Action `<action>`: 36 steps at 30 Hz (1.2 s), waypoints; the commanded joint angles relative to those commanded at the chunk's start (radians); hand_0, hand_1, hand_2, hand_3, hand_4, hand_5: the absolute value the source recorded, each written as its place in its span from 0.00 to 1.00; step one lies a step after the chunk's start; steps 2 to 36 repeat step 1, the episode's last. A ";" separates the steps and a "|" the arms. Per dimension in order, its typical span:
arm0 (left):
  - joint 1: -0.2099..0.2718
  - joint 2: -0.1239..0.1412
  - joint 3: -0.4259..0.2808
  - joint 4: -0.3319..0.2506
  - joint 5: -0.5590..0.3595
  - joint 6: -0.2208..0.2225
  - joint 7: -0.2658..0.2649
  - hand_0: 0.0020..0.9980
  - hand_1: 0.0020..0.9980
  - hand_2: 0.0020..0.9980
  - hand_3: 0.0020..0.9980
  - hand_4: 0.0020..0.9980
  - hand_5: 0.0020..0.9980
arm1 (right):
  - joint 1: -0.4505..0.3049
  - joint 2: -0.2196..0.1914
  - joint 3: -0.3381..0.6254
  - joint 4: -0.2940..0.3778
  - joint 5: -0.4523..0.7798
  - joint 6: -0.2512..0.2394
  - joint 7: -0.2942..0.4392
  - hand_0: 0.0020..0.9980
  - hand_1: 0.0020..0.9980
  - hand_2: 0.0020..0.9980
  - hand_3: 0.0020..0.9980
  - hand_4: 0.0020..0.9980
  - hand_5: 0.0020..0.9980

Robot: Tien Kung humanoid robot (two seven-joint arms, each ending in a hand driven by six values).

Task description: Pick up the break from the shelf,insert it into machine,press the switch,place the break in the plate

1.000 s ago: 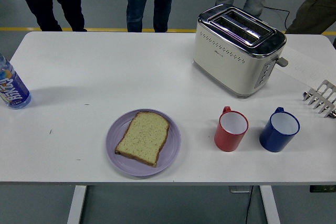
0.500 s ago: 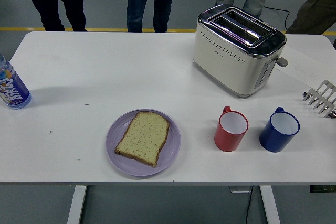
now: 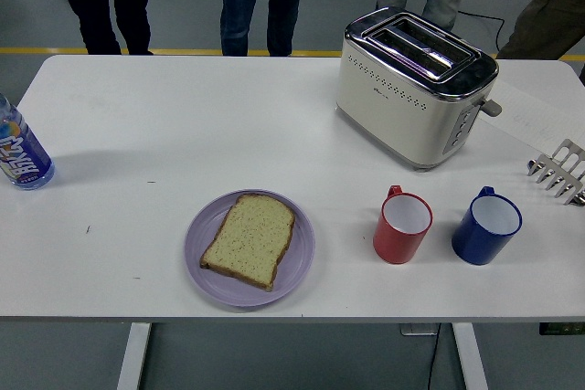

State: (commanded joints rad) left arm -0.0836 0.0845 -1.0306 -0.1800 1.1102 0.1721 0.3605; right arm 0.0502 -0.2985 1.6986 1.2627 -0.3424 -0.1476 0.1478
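A slice of bread lies flat on a round purple plate near the table's front edge, left of centre. The cream and chrome toaster stands at the back right, its two slots empty and its lever on the right end. A metal toast rack is cut off by the picture's right edge and holds nothing that I can see. Neither of my hands is in the picture.
A red mug and a blue mug stand side by side in front of the toaster. A plastic bottle stands at the left edge. Several people stand beyond the table's far side.
The person at the far left has shifted a little to the right. Nothing on the table has moved.
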 joint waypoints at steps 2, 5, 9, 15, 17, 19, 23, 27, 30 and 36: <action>0.000 0.000 -0.001 0.000 0.003 -0.001 0.000 0.63 0.50 0.50 0.54 0.32 0.80 | -0.001 0.001 0.002 0.000 0.000 0.000 0.000 0.76 0.71 0.70 0.67 0.49 0.33; 0.000 0.000 -0.001 0.000 0.003 -0.001 0.000 0.63 0.50 0.50 0.54 0.32 0.80 | -0.001 0.001 0.002 0.000 0.000 0.000 0.000 0.76 0.71 0.70 0.67 0.49 0.33; 0.000 0.000 -0.001 0.000 0.003 -0.001 0.000 0.63 0.50 0.50 0.54 0.32 0.80 | -0.001 0.001 0.002 0.000 0.000 0.000 0.000 0.76 0.71 0.70 0.67 0.49 0.33; 0.000 0.000 -0.001 0.000 0.003 -0.001 0.000 0.63 0.50 0.50 0.54 0.32 0.80 | -0.001 0.001 0.002 0.000 0.000 0.000 0.000 0.76 0.71 0.70 0.67 0.49 0.33; 0.000 0.000 -0.001 0.000 0.003 -0.001 0.000 0.63 0.50 0.50 0.54 0.32 0.80 | -0.001 0.001 0.002 0.000 0.000 0.000 0.000 0.76 0.71 0.70 0.67 0.49 0.33; 0.000 0.000 -0.001 0.000 0.003 -0.001 0.000 0.63 0.50 0.50 0.54 0.32 0.80 | -0.001 0.001 0.002 0.000 0.000 0.000 0.000 0.76 0.71 0.70 0.67 0.49 0.33; 0.000 0.000 -0.001 0.000 0.003 -0.001 0.000 0.63 0.50 0.50 0.54 0.32 0.80 | -0.001 0.001 0.002 0.000 0.000 0.000 0.000 0.76 0.71 0.70 0.67 0.49 0.33; 0.000 0.000 -0.001 0.000 0.003 -0.001 0.000 0.63 0.50 0.50 0.54 0.32 0.80 | -0.001 0.001 0.002 0.000 0.000 0.000 0.000 0.76 0.71 0.70 0.67 0.49 0.33; 0.000 0.000 -0.001 0.000 0.003 -0.001 0.000 0.63 0.50 0.50 0.54 0.32 0.80 | -0.001 0.001 0.002 0.000 0.000 0.000 0.000 0.76 0.71 0.70 0.67 0.49 0.33; 0.000 0.000 -0.001 0.000 0.003 -0.001 0.000 0.63 0.50 0.50 0.54 0.32 0.80 | -0.001 0.001 0.002 0.000 0.000 0.000 0.000 0.76 0.71 0.70 0.67 0.49 0.33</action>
